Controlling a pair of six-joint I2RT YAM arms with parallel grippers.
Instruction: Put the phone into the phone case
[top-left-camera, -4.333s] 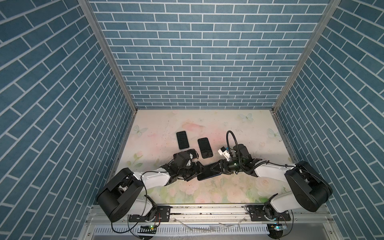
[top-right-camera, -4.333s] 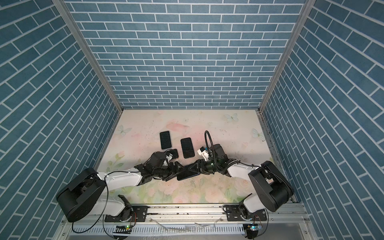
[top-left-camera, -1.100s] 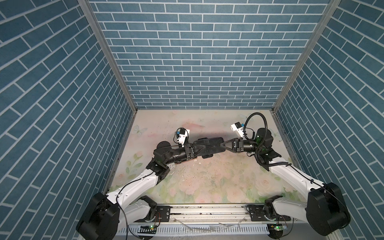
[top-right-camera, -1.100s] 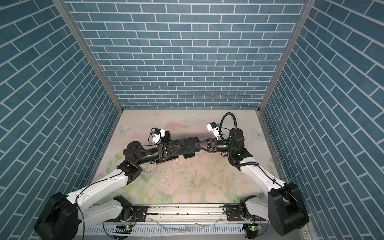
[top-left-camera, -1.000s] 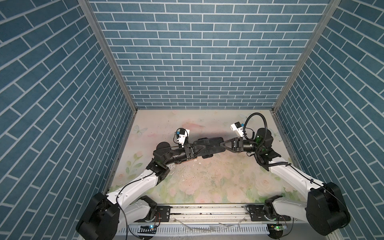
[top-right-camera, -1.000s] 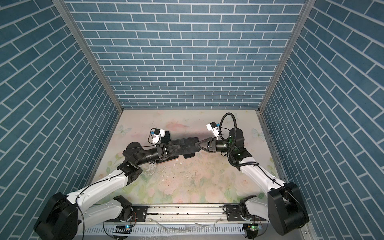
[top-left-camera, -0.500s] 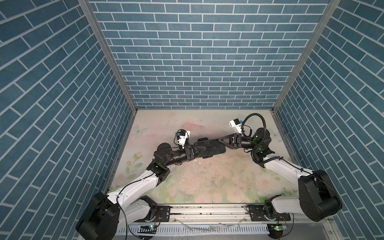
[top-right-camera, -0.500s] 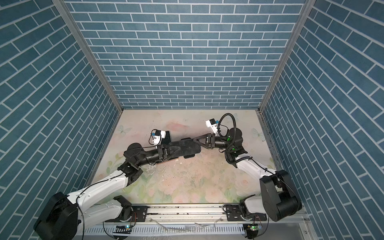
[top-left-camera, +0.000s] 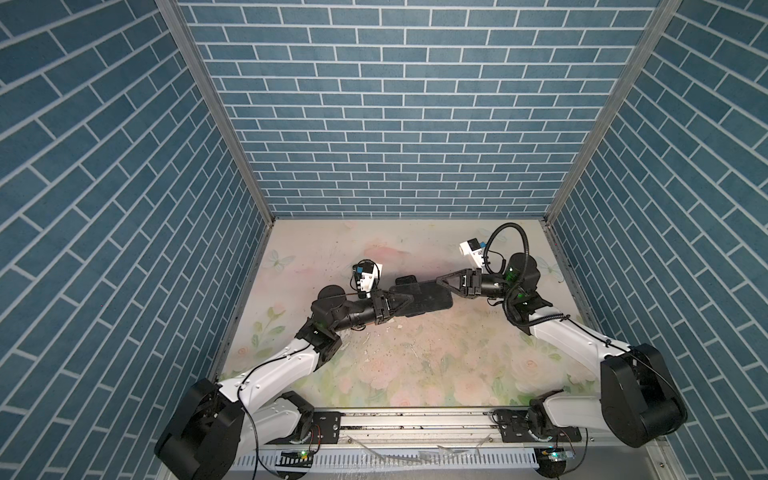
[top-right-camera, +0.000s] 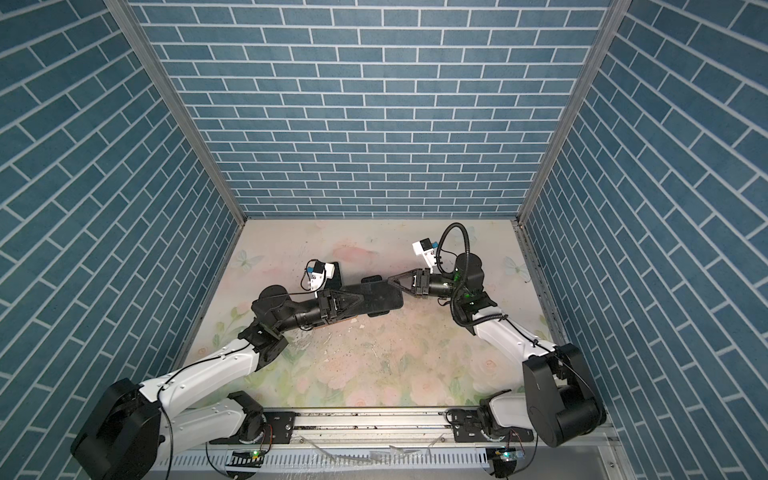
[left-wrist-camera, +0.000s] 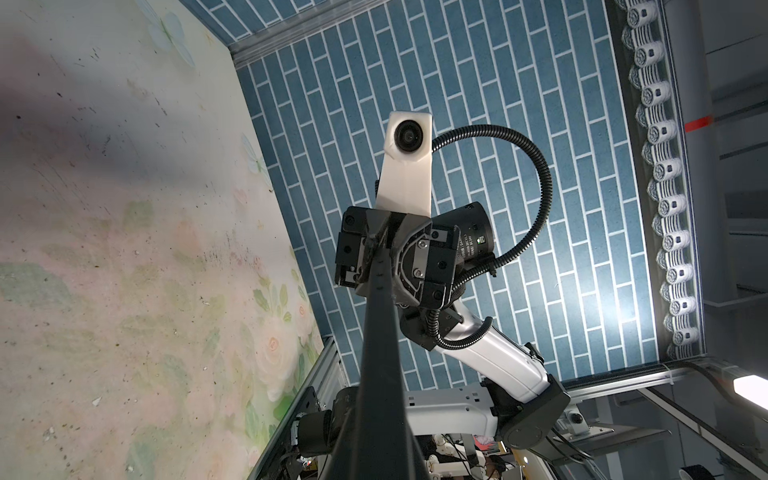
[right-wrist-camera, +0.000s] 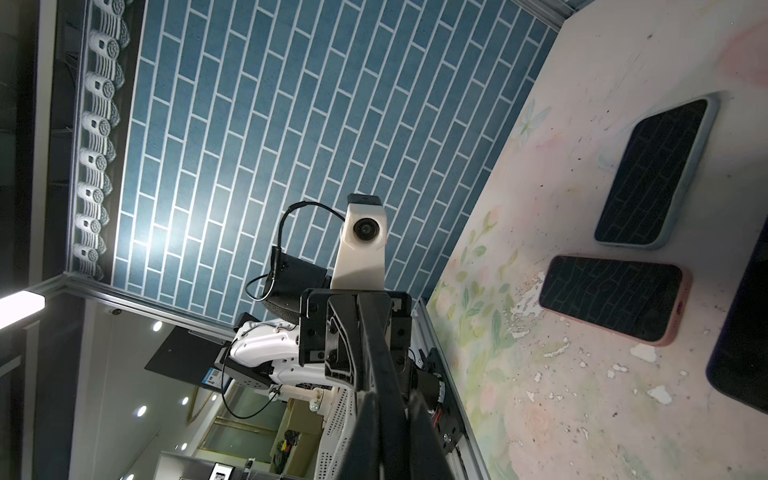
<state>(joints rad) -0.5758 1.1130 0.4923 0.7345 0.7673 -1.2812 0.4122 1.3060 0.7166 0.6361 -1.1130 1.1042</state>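
The desk (top-left-camera: 415, 365) had a matt floral print, flaked and scratched. The pink phone (right-wrist-camera: 611, 299) and the grey phone (right-wrist-camera: 652, 174) had glossy screens and smooth rims. The case (top-left-camera: 424, 297) was matt black. The rail (top-left-camera: 415, 419) was bare metal.

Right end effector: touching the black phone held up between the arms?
Touching. Left wrist view: the right end effector has its jaws shut on the far end of the black phone.

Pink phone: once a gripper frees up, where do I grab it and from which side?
Grip the pink phone across its two long edges, near the middle, coming straight down from above. It lies flat, screen up, on the table, so only the edges are exposed; the narrow span likely fits the jaws. The left gripper and right gripper are both shut on the black slab.
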